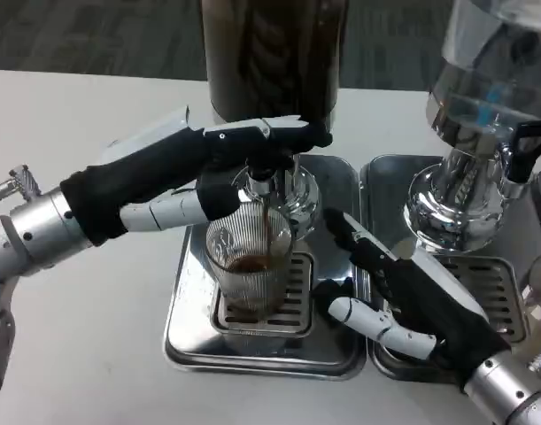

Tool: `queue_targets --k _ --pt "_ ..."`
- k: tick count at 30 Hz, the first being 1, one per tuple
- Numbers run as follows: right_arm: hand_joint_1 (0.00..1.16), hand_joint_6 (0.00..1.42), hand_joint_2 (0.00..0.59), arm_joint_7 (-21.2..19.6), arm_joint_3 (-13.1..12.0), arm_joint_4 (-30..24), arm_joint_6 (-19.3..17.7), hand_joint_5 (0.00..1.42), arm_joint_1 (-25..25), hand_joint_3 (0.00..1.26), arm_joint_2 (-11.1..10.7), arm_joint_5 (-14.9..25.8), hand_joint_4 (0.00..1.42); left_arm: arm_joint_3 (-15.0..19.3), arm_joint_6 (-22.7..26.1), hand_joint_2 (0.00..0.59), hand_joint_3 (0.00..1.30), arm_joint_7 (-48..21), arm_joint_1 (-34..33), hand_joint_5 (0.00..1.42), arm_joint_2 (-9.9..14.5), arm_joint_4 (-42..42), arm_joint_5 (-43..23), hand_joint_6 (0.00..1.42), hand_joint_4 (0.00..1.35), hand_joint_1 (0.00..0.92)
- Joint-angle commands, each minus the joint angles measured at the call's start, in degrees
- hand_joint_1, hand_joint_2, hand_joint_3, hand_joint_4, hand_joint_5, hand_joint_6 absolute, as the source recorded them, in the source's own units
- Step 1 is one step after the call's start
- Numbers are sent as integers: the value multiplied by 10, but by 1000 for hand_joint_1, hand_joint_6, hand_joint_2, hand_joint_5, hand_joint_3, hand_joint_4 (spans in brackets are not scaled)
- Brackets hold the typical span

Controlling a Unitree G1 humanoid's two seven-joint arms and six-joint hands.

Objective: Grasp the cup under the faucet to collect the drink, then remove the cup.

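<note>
- left hand (219,168): reaches in over the white desk (84,292); its upper fingers (283,135) lie stretched along the faucet (263,177) and appear to press its lever, while a lower finger (177,209) curls toward the rim of the cup (250,267). the hand pinches nothing that can be seen; whether the lower finger touches the cup cannot be told.
- cup: clear ribbed glass, upright, just below the left hand and directly under the faucet, standing on the slotted grate (292,297) of the drip tray (186,341). a thin dark stream (266,232) falls from the faucet into it, and a little dark drink (249,265) lies pooled inside.
- right hand (412,297): to the side of the cup opposite the left hand, near it but apart; fingers spread and holding nothing, with one black finger (345,232) pointing up toward the faucet and a white finger (376,323) lying low over the tray edge.
- dark dispenser (270,53): rises directly behind the left hand, the faucet at its base.
- clear dispenser (483,106): stands beyond the right hand on a second drip tray (390,177), with a black tap handle (525,146).
</note>
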Motion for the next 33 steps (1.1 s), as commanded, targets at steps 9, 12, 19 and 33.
queue_targets --k 9,12,19,33 --pt "360 0 203 38 17 26 -5 0 -44 0 -12 -2 0 -15 19 91 210 -17 26 119 15 6 33 235 88 0" --pt "387 0 196 38 19 28 -6 0 -50 0 -13 -7 0 -14 19 92 210 -16 27 119 16 5 32 235 91 0" --pt "394 0 197 28 16 35 -6 0 -56 0 -7 -7 0 -14 21 94 210 -15 29 119 17 0 32 235 93 0" --pt "406 0 208 37 18 59 -2 0 -86 0 0 -3 0 -14 23 97 219 -10 34 119 20 -8 33 235 102 0"
